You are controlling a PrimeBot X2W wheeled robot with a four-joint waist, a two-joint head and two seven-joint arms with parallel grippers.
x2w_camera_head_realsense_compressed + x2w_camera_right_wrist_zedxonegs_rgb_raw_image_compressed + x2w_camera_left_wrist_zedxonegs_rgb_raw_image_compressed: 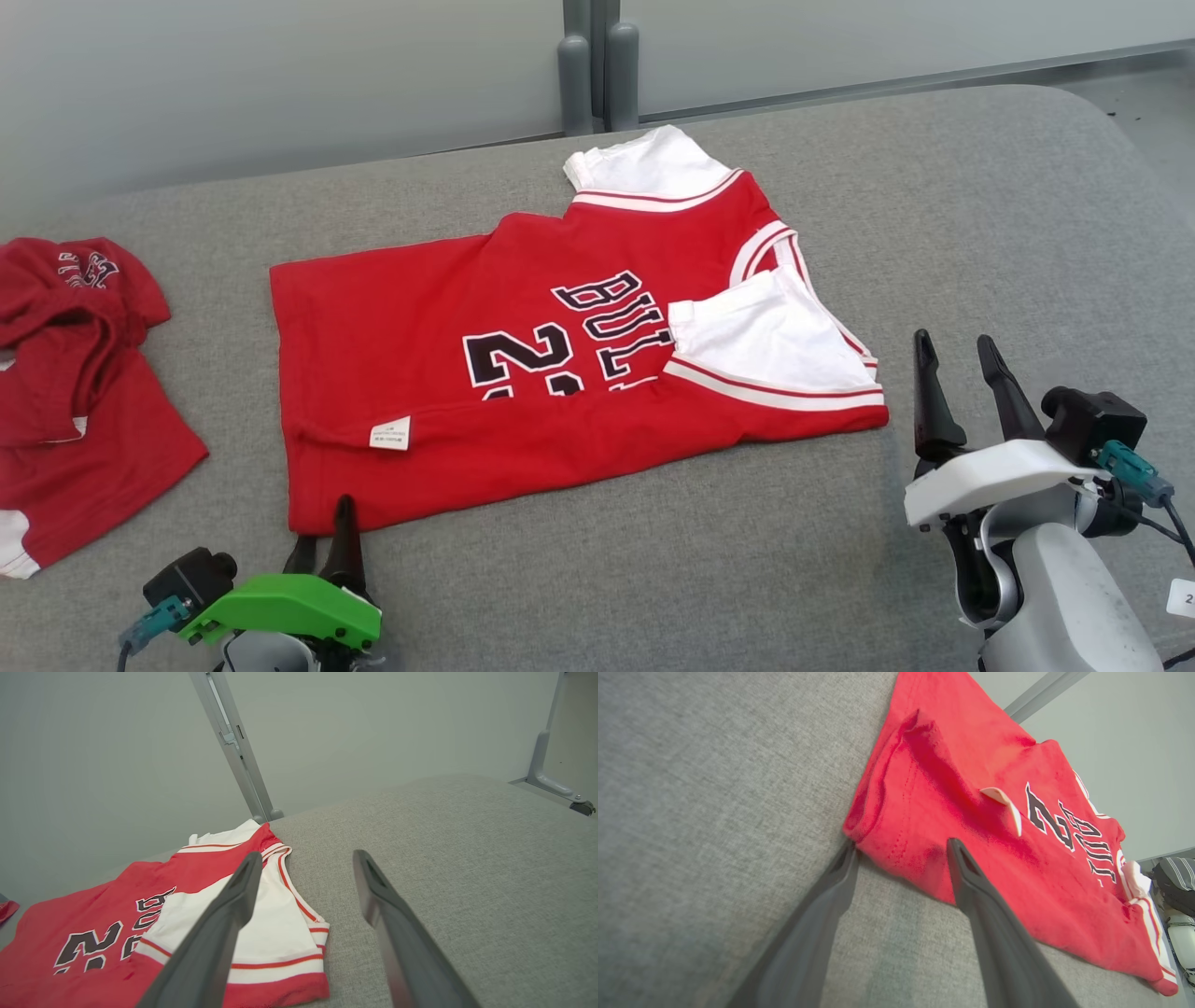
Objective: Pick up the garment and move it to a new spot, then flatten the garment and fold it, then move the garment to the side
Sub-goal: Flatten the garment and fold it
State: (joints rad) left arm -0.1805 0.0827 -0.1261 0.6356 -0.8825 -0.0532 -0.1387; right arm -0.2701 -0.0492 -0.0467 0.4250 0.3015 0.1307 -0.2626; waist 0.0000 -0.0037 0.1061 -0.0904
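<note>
A red jersey [523,373] with white sleeves and black lettering lies partly folded in the middle of the grey padded table [980,233]. My left gripper [327,537] stands open at the jersey's near left corner [878,826], one fingertip over the hem, the other tucked under the edge of the cloth. My right gripper [957,359] is open and empty, hovering right of the jersey's folded white sleeve [275,924]. A small white tag [389,433] sticks up near the hem.
A second red garment [75,392] lies crumpled at the table's left edge. A wall with grey posts [597,65] runs behind the table. Bare grey surface lies to the right of the jersey and in front of it.
</note>
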